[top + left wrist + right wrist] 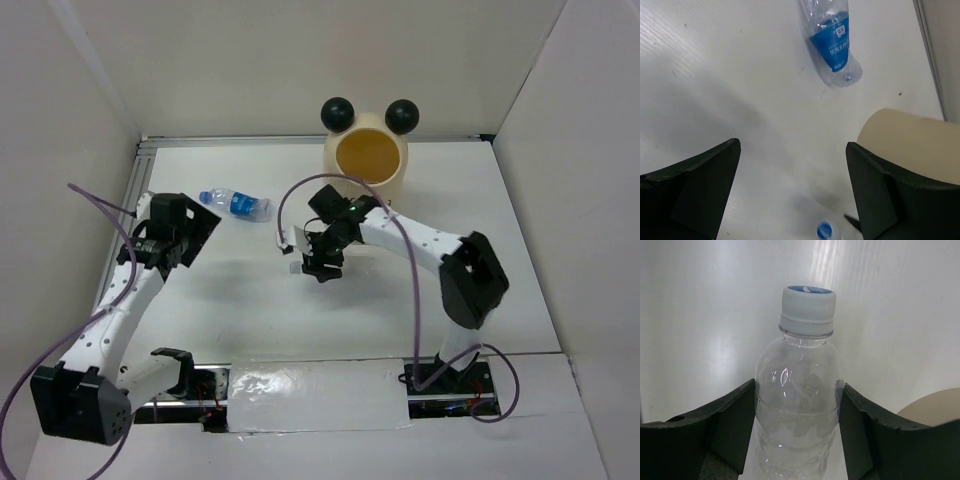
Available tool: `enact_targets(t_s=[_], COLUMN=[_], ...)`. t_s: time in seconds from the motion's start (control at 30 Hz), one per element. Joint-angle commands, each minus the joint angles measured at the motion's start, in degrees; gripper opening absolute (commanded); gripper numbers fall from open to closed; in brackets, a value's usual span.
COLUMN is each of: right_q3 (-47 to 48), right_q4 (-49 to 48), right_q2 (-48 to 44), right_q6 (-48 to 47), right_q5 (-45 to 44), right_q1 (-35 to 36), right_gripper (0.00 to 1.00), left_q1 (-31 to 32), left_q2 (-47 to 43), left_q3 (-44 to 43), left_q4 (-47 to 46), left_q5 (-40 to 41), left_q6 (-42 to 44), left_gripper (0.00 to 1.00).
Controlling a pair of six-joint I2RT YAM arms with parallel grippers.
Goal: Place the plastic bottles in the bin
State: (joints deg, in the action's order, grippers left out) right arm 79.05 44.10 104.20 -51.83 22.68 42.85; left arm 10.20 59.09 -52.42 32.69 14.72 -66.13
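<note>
A clear, unlabelled plastic bottle [799, 385] with a white, blue-topped cap lies sideways between the fingers of my right gripper [797, 432]. Both black pads press against its sides. This gripper [318, 262] hangs over the middle of the table, just in front of the bin [392, 185], a cream cylinder with a yellow inside and two black ball ears. A second clear bottle with a blue label [235, 204] lies on its side to the left of the bin. My left gripper [188, 238] hovers open near it, with nothing between its fingers [700, 185].
The left wrist view shows the blue-label bottle [832, 42] lying ahead, the bin's cream wall [910, 145] to the right, and the held bottle's blue cap top [824, 231] at the bottom edge. White walls close in the table on three sides.
</note>
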Motion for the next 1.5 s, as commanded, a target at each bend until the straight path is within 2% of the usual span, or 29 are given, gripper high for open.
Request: enact_targets(t_s=[0.0, 0.03, 0.1, 0.27, 0.37, 0.47, 0.53, 0.6, 0.67, 0.73, 0.9, 0.93, 0.97, 1.07, 1.2, 1.3, 1.47], right_q3=[4.26, 5.32, 7.78, 21.40, 23.17, 21.33, 21.33, 22.03, 22.03, 22.03, 25.28, 25.89, 25.90, 26.95, 26.61, 20.46, 11.67], right_q4=[7.74, 8.72, 8.73, 6.28, -4.25, -14.02, -15.79, -12.56, -12.97, -12.98, -4.99, -4.29, -3.15, 0.45, 3.36, 1.71, -4.19], right_q2=[-13.29, -14.80, -17.53, -19.74, -20.88, -21.59, -20.54, -17.64, -15.27, -13.33, -5.78, -5.77, -5.16, -7.16, -14.61, -22.62, -33.17], right_q6=[-5.02, -5.81, -5.82, -1.79, 4.27, 4.28, 2.01, -7.45, -12.21, -14.25, -24.44, -24.46, -25.24, -25.25, -18.77, -14.10, -5.48], right_q5=[17.29, 22.27, 26.17, 39.42, 44.80, 46.49, 48.33, 53.41, 55.97, 58.36, 61.61, 62.13, 62.75, 64.68, 65.30, 67.85, 68.55], right_q1=[-2.59, -3.73, -4.35, -9.78, -14.44, -19.10, -21.92, -26.65, -29.39, -32.65, -36.52, -37.13, -37.14, -38.36, -39.51, -43.20, -51.19], right_gripper=[0.41, 0.41, 0.41, 0.39, 0.39, 0.42, 0.45, 0.45, 0.47, 0.49, 0.63, 0.71, 1.00, 1.00, 1.00, 1.00, 1.00], left_q1=[-7.71, -8.43, -9.49, -10.90, -10.90, -10.90, -10.38, -10.37, -9.76, -9.23, -8.70, -8.01, -8.00, -6.77, -5.19, -4.66, -4.66], left_q2=[4.00, 6.89, 9.80, 17.89, 20.88, 23.78, 25.36, 27.82, 29.15, 30.46, 33.19, 33.19, 34.67, 36.17, 38.81, 42.60, 52.68], left_q3=[-0.48, -1.36, -2.32, -6.10, -7.33, -8.74, -9.45, -11.03, -11.64, -11.65, -12.87, -13.66, -14.19, -16.48, -19.73, -23.69, -32.91], left_q4=[-7.36, -7.90, -8.86, -12.37, -13.88, -15.28, -15.81, -15.81, -15.81, -15.81, -16.34, -16.34, -16.34, -17.56, -17.57, -14.51, -7.56], left_q5=[-14.87, -15.85, -17.70, -22.54, -23.07, -23.08, -23.07, -23.07, -23.07, -22.28, -20.61, -20.00, -19.47, -17.54, -12.28, -9.10, -8.48], left_q6=[2.93, 2.93, 2.93, -0.66, -1.99, -2.51, -2.51, -2.51, -2.51, -3.04, -3.57, -3.57, -3.57, -4.18, -5.24, -4.54, -2.25], left_gripper=[0.99, 0.99, 0.99, 0.99, 0.99, 0.99, 0.99, 0.99, 0.99, 0.99, 0.99, 0.99, 0.99, 0.99, 0.99, 0.99, 0.99])
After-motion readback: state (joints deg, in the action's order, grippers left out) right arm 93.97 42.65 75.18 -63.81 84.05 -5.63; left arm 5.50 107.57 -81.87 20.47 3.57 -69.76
